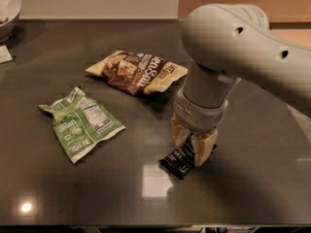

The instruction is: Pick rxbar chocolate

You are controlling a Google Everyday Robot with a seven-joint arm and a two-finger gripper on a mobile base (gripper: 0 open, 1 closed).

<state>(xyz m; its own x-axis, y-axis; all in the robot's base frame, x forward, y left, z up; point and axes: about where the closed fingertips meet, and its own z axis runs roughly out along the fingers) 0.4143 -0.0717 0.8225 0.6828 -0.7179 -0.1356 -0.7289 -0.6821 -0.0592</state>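
The rxbar chocolate [178, 162] is a small black glossy bar lying on the dark table [243, 188], right of centre near the front. My gripper [192, 148] comes down on it from above, under the big white arm [228, 38]. Its two tan fingers [204, 148] stand close together, still closing on either side of the bar's far end. That end is hidden between them, while the near end sticks out toward the front left, still resting on the table.
A brown-and-cream snack bag [137, 71] lies behind the gripper to the left. A green-and-white snack bag [80, 122] lies at the left. A bowl [8, 9] stands at the far left corner, with a white card [5, 54] beside it.
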